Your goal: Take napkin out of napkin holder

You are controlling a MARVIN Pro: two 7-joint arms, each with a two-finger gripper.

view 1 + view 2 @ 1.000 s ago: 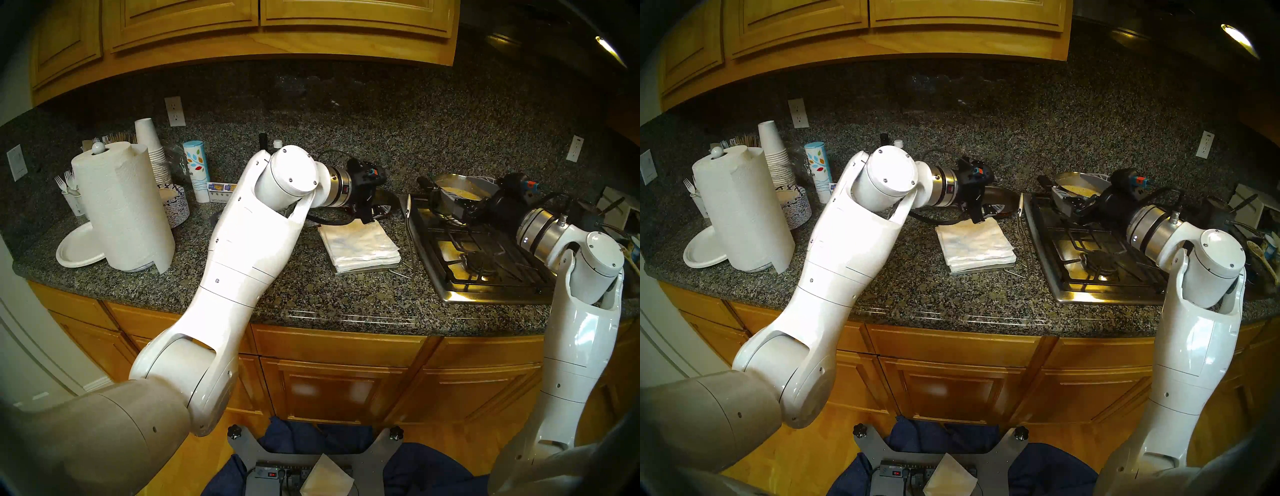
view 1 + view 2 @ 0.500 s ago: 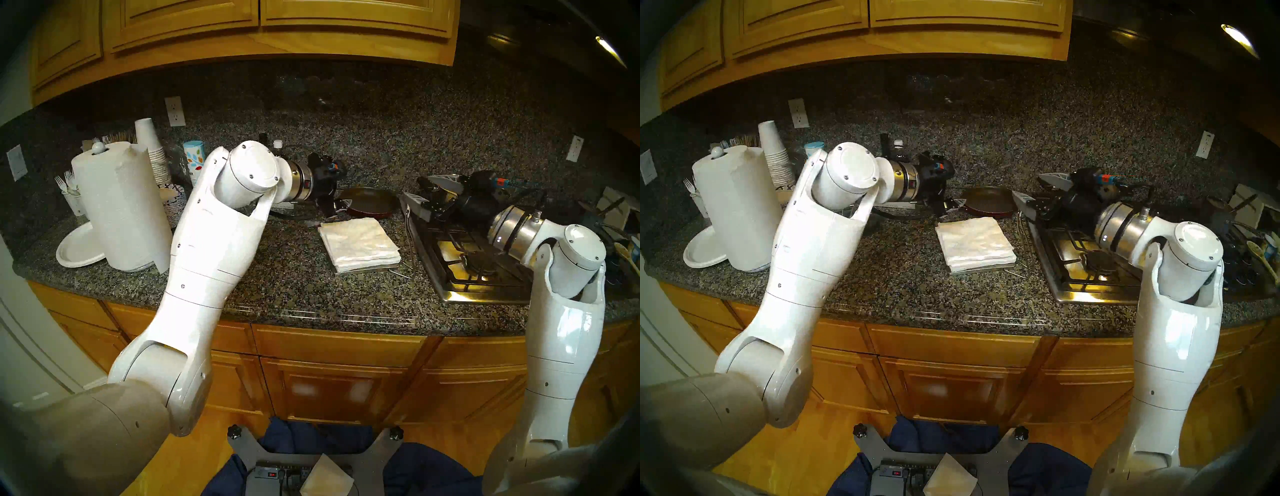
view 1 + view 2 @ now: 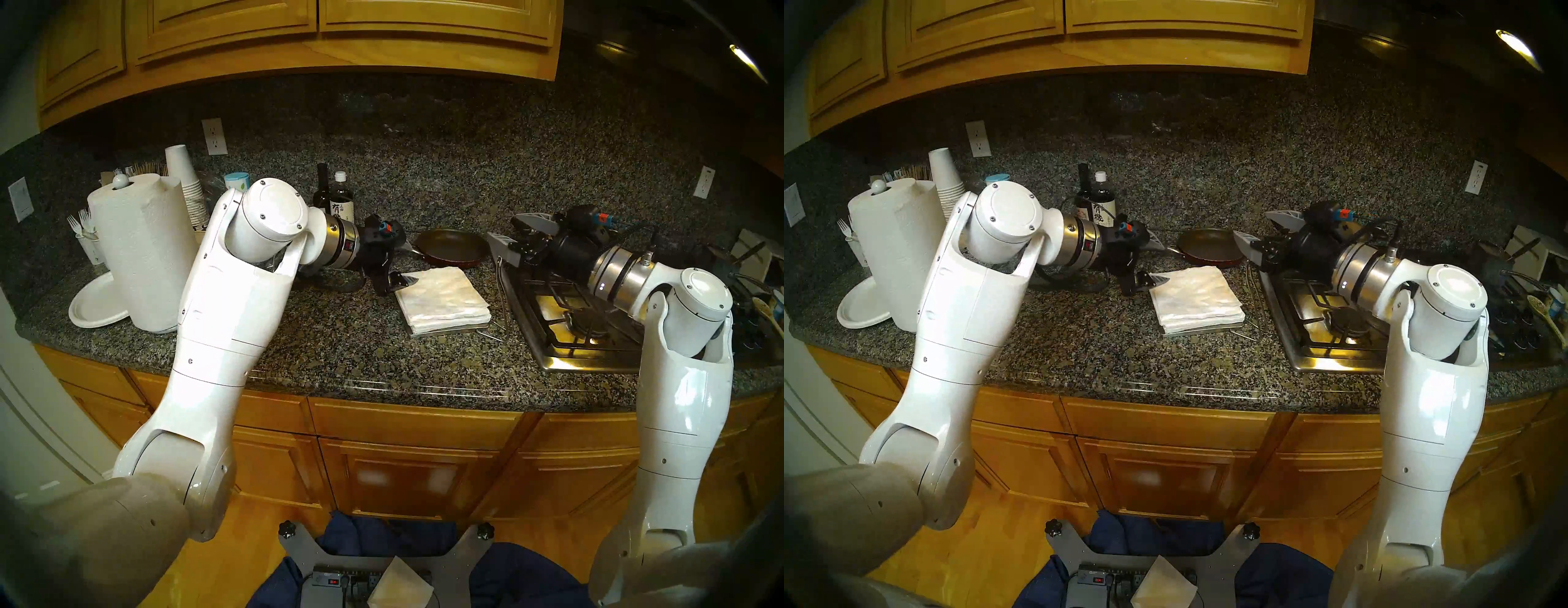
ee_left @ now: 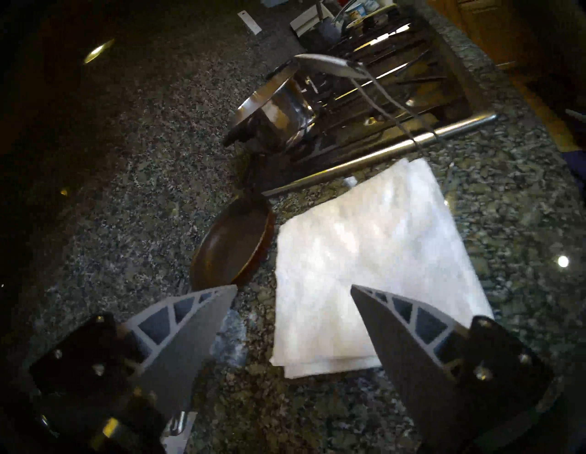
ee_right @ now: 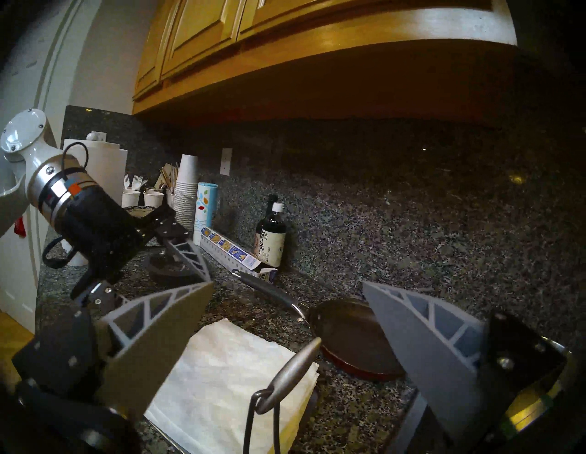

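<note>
From the head's left eye, a thick stack of white square paper napkins [image 3: 441,297] sits on the flat grey metal napkin holder tray [image 3: 445,330] on the speckled granite countertop [image 3: 339,352], between a round dark frying pan [image 3: 452,247] behind it and the steel gas cooktop [image 3: 581,314] to its right; the topmost white, lightly crinkled napkin [image 3: 435,285] lies flat on the stack. The left gripper [image 3: 405,265] hangs at the stack's rear left corner with its fingers spread, and the right gripper [image 3: 515,232] hovers over the cooktop's back left corner, also spread. The head's right eye gives the same layout, the left gripper [image 3: 1159,261] just beside the napkin [image 3: 1191,284]. The left wrist view shows its two grey ribbed fingers [image 4: 190,320] wide apart and empty, one over bare granite, the other over the napkin's near edge [image 4: 355,266]; whether it touches the paper I cannot tell. The right wrist view shows its fingers [image 5: 158,336] likewise parted around nothing, with the holder's thin wire arm and flattened tip [image 5: 291,367] raised above the stack.
</note>
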